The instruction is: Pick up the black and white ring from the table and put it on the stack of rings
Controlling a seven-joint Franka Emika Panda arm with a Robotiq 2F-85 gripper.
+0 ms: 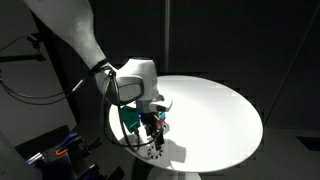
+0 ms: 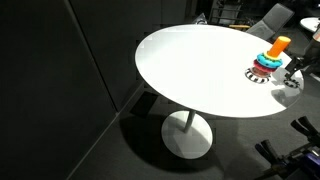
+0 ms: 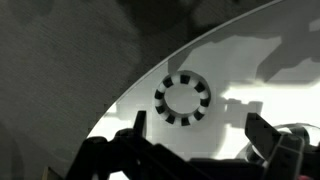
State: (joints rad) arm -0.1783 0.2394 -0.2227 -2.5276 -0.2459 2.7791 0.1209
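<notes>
**Black and white ring flat on the table, not yet gripped**
It lies near the rim, just beside the stack of rings, at about the stack's 7 o'clock in an exterior view. The gripper hovers above it, jaws spread wide and holding nothing. In the wrist view the ring sits towards 12 o'clock between the two fingers, probably lined up so they can straddle it on the way down.

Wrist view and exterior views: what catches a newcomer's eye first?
The large round white table stands out against the dark room. Near its edge sits the colourful stack of rings, with the black and white ring lying flat beside it. In the wrist view, the open claw hangs above that ring.
</notes>
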